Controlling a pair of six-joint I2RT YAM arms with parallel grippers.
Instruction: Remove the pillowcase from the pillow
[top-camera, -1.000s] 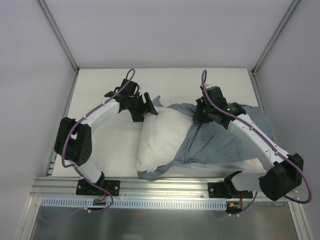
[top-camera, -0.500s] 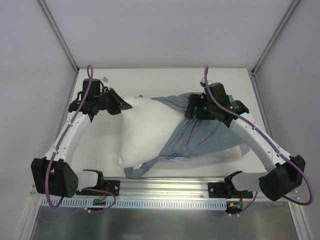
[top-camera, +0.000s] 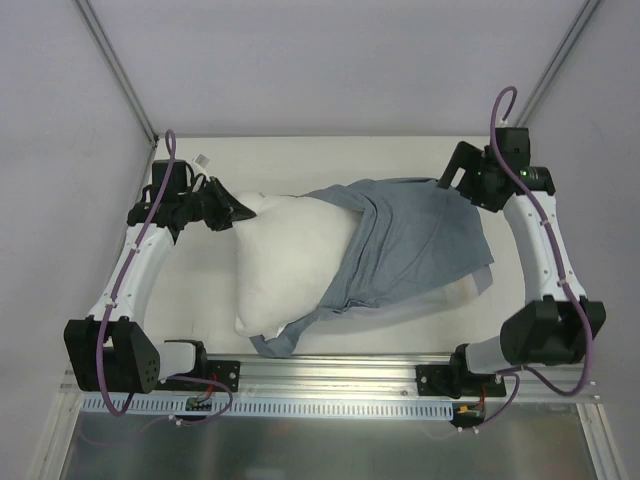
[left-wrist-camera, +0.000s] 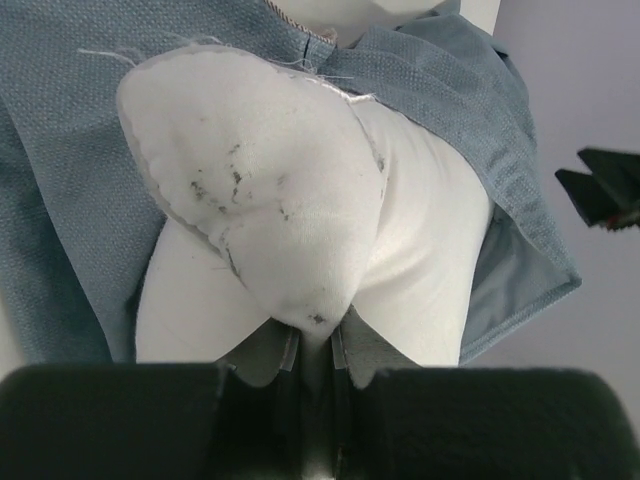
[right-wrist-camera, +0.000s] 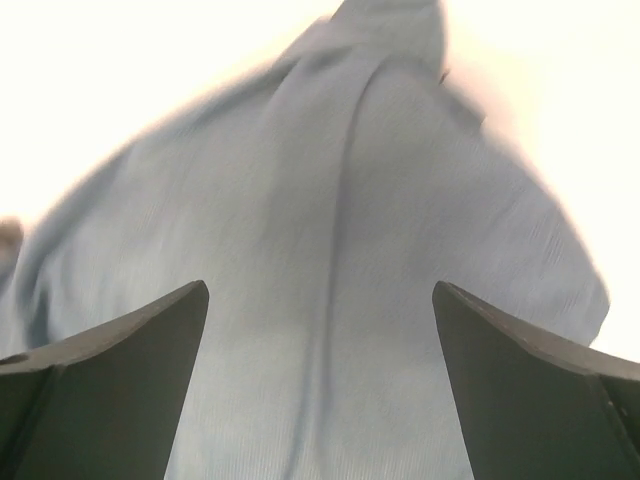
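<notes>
left gripper (left-wrist-camera: 315, 352): my jaws are pressed nearly together, pinching the far-left corner of the pillow. The wrist view shows white cloth bunched in the narrow gap between them.
pillow (top-camera: 285, 262): it lies left of centre on the table (top-camera: 300, 160). Its long axis runs roughly left to right. The left part is bare. The right part is under cloth, with a thin white edge peeking out at the near right.
case (top-camera: 415, 240): it is draped over the right part of the pillow. Its open edge slants from the far middle down to the near left, where a strip of blue pokes out beside the pillow's near corner. It is limp and creased.
right gripper (top-camera: 450, 182): my jaws are spread wide and grip nothing. They sit at the far-right corner of the case. In the wrist view the blue cloth fills the space ahead of and between the fingers, but it is blurred, so I cannot tell whether they touch it.
key relation: the case lies left of and nearer than the right jaws, and the right arm is much the closer to it. The left arm anchors the opposite end, so a pull would run along the long axis, away from the left grip.
step, my judgement: partly stripped. Next I need a pinch on the case's closed end.
risk: the right jaws could catch the pillow along with the cloth.
</notes>
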